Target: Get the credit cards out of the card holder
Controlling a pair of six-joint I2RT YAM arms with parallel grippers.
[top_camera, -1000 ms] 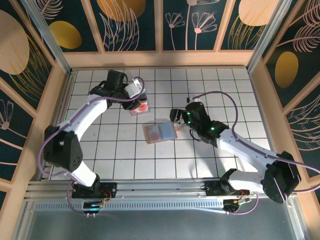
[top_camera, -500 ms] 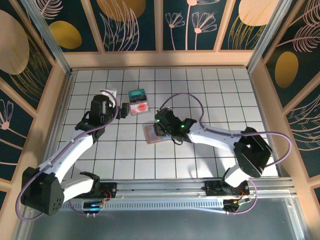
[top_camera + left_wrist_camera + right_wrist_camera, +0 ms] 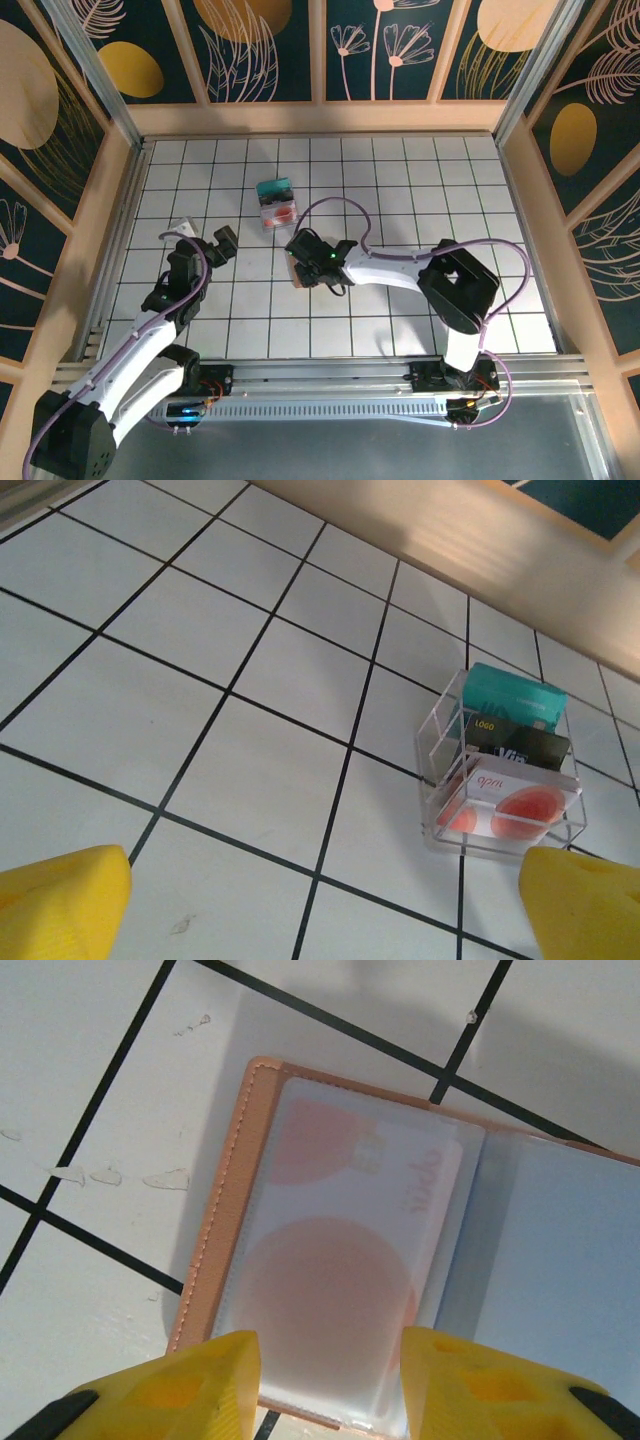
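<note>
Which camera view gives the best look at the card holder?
The right wrist view: the card holder lies open and close up, with a card in its clear sleeve. In the top external view the right gripper covers most of it, leaving a tan edge. The left wrist view faces the clear box.

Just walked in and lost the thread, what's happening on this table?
The right gripper hovers low over the card holder, which lies open on the tiles with a pink-and-white card showing inside; jaws apart, nothing gripped. The left gripper, wide open, points toward the clear box of cards.
</note>
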